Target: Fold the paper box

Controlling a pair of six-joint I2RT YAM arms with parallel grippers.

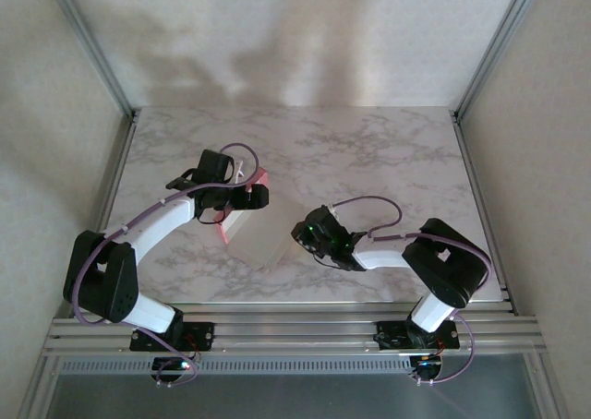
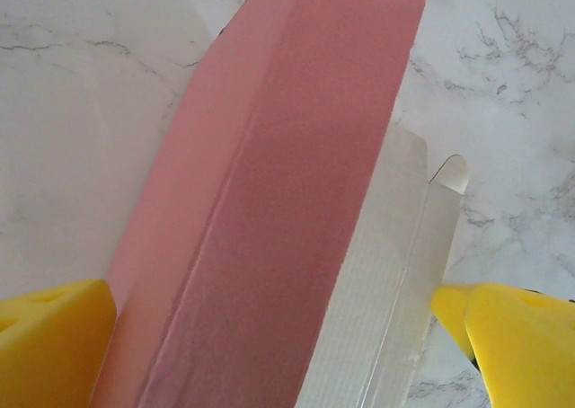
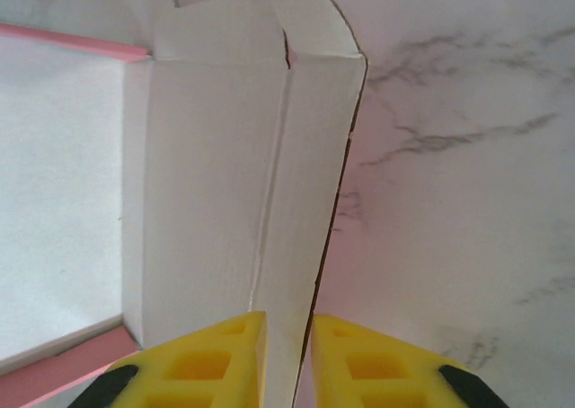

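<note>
The paper box (image 1: 261, 244) lies partly folded on the marble table between the two arms, white inside and pink outside. My left gripper (image 1: 242, 196) hangs over its far pink edge. In the left wrist view the left gripper (image 2: 274, 309) is open wide, its yellow fingers either side of a pink panel (image 2: 296, 156) and a white flap (image 2: 395, 273) without touching them. My right gripper (image 1: 300, 239) is at the box's near right side. In the right wrist view the right gripper (image 3: 287, 323) has its fingers closed narrowly on an upright white wall (image 3: 216, 156).
The marble table (image 1: 388, 151) is bare to the back and right of the box. Metal frame rails (image 1: 120, 161) run along the left and right edges, with beige walls beyond. The arm bases sit on the rail at the near edge.
</note>
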